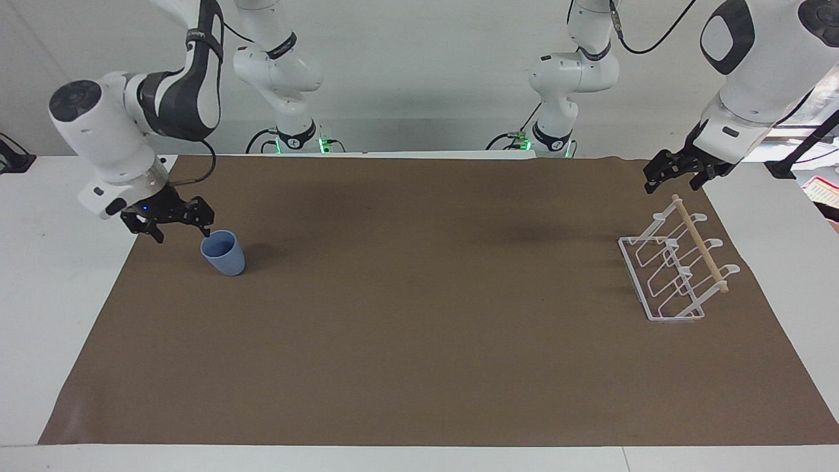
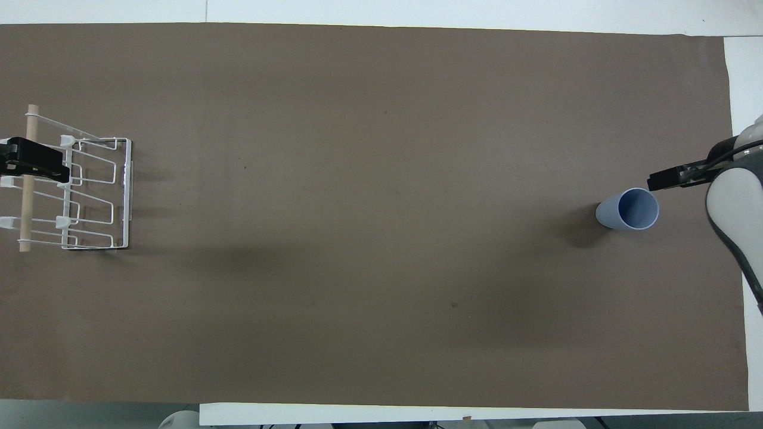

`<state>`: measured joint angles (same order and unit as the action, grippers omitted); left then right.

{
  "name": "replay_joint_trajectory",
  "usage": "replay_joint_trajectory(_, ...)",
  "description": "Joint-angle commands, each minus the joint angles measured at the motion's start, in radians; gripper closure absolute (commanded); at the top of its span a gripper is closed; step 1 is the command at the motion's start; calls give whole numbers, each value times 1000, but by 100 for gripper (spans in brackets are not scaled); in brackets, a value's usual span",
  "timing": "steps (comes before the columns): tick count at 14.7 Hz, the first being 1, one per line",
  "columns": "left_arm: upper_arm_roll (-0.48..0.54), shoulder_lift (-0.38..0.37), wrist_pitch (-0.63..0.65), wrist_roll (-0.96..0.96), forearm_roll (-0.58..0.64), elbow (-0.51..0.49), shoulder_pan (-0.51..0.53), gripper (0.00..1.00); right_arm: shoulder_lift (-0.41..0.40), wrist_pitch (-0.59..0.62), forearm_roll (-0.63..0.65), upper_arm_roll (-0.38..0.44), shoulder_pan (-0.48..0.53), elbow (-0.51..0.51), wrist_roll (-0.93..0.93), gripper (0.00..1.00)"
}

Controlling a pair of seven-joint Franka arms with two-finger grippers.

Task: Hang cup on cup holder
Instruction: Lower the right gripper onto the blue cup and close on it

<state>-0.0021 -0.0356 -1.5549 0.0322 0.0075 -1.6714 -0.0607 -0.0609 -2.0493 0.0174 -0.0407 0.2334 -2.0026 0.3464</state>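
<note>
The light-blue cup (image 1: 223, 252) stands upright on the brown mat toward the right arm's end of the table; it also shows in the overhead view (image 2: 629, 210). My right gripper (image 1: 182, 231) is open and well above the cup's rim, a little to its side, apart from it; the overhead view shows it too (image 2: 679, 177). The white wire cup holder (image 1: 634, 280) with its wooden dowel (image 1: 700, 244) stands at the left arm's end and holds no cup. My left gripper (image 1: 674, 182) waits, open, up over the holder's dowel (image 2: 25, 202).
The brown mat (image 1: 419, 341) covers most of the white table (image 1: 52, 275). Two more robot arms (image 1: 282, 72) stand still at the robots' edge of the table.
</note>
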Motion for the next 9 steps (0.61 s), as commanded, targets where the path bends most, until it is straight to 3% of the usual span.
replay_joint_trajectory(1,1,-26,-19,8,-9,-34,4,0,-28,-35,-16,-10,26,-18,43,6)
replay_joint_trajectory(7,1,-26,-19,8,-9,-33,4,0,-36,-74,-25,-10,54,-106,51,9)
replay_joint_trajectory(9,1,-26,-19,8,-9,-33,4,0,-28,-100,-25,-10,52,-146,59,19)
